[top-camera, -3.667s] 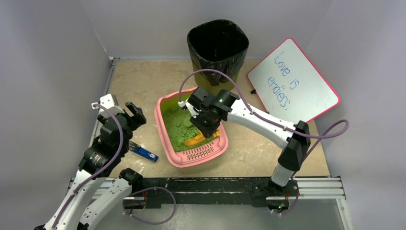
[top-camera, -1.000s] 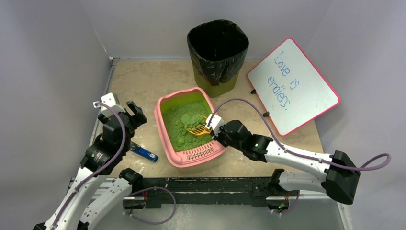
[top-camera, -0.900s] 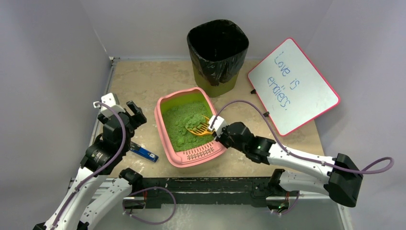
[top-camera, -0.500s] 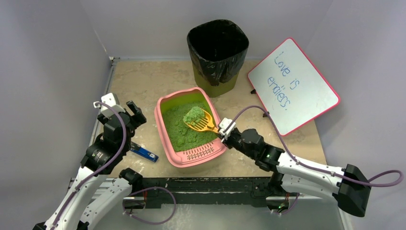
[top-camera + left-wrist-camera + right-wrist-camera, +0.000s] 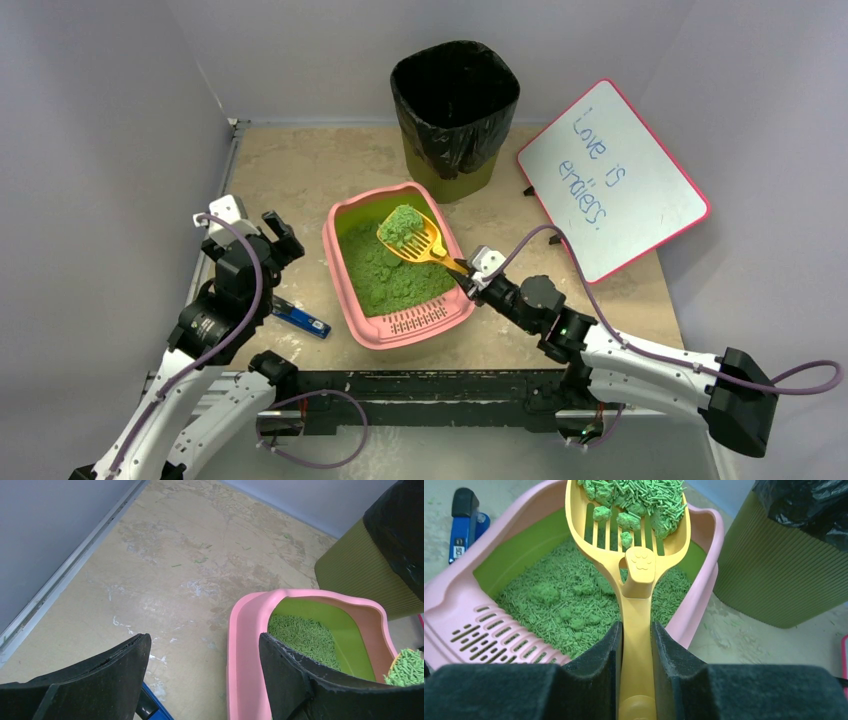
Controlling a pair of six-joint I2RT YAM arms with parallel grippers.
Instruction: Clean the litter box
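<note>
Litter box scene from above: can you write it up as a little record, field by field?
Litter box: pink tray, green litter inside
Scoop: yellow, held above the box, carrying a clump of litter
Right tool: shut on the scoop handle
Left tool: open, empty, left of the box
Bin: black-bagged, behind the box
Whiteboard: at the right, handwriting on it

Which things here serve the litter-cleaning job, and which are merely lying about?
Belong to the job:
litter box
yellow scoop, loaded with green litter
right gripper, shut on the scoop handle
olive bin, probably where the scoopful goes

Lying about:
whiteboard
blue-and-black object
</note>
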